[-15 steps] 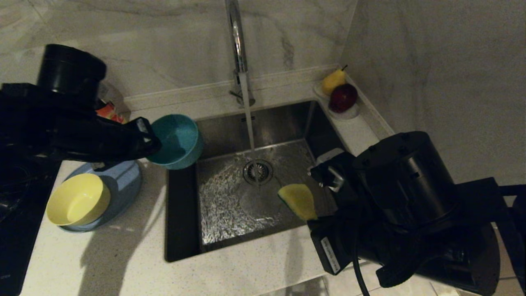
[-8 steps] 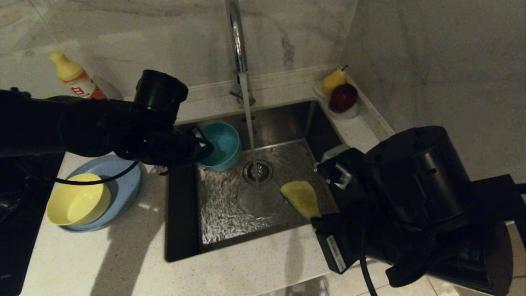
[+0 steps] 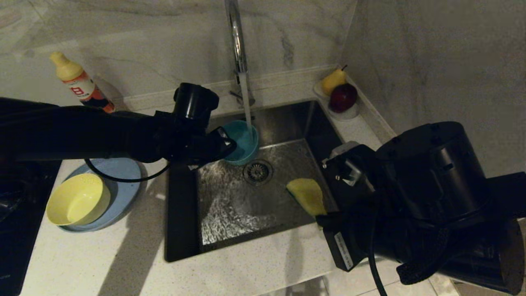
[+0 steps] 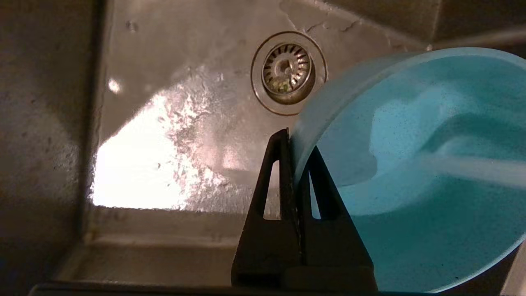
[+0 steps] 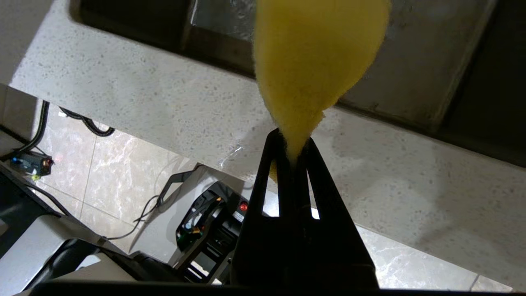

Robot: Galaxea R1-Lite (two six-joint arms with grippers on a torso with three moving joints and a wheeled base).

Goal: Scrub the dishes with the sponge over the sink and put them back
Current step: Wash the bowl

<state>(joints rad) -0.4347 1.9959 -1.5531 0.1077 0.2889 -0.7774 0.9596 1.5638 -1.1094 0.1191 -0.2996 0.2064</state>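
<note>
- Reaching across the sink (image 3: 181,230), the left gripper (image 4: 295,144) pinched the teal bowl's (image 3: 245,142) rim under the tap stream.
- Right gripper (image 5: 292,142) clamped the sponge (image 3: 307,196) over the sink's near edge.

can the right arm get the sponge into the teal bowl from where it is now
Probably yes. The right gripper holds the sponge over the sink, and the left gripper holds the teal bowl by its rim under the tap stream, its mouth facing up. Only open basin lies between them.

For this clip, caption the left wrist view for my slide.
Left gripper pinches the teal bowl's rim under running water above the sink drain.
</note>
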